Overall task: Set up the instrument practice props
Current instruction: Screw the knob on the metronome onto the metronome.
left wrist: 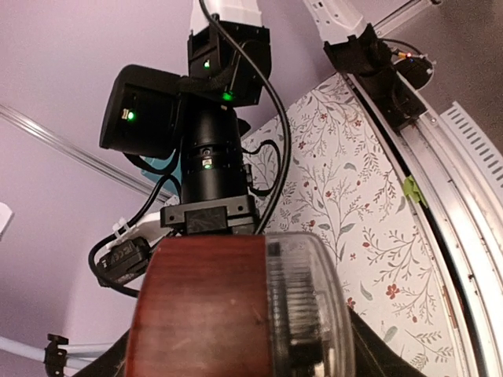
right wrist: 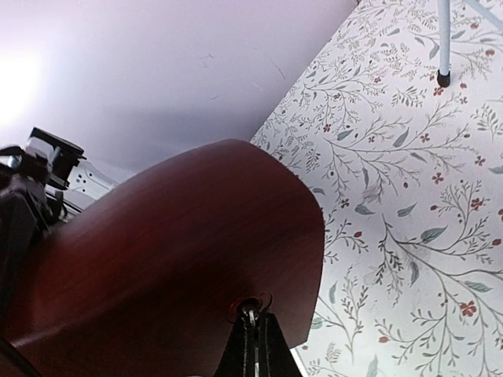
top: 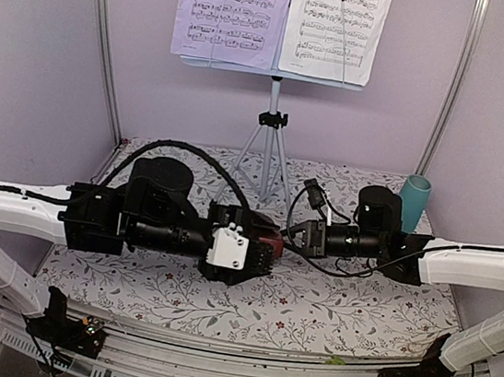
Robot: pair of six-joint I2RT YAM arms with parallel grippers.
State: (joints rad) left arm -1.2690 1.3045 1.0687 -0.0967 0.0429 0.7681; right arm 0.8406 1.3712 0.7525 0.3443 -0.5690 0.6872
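The left gripper (top: 262,252) reaches in from the left and grasps the dark red-brown wooden pyramid metronome (top: 272,238). Its jaws stand partly apart with the wooden body between them, and in the left wrist view the metronome (left wrist: 206,310) and its clear plastic front fill the foreground. It hangs high above the floral-patterned tablecloth (top: 357,305), about mid-table.

Straight behind it, well apart, stands the pale-blue music stand on silver tripod legs (top: 269,140), with the white-lilac sheet-music pages (top: 229,9) already spread on it.

Just right of the metronome, the right gripper (top: 293,239) meets it head-on. Its fingertips (right wrist: 253,345) are pinched fully together at a small metal stub on the broad wooden face (right wrist: 181,259); whether they hold that stub I cannot tell. So the metronome lies between the two grippers on a left-to-right line, with the left arm carrying it. Placing it probably depends on the right gripper first backing off rightward.

A teal plastic cup (top: 413,202) stands far right.
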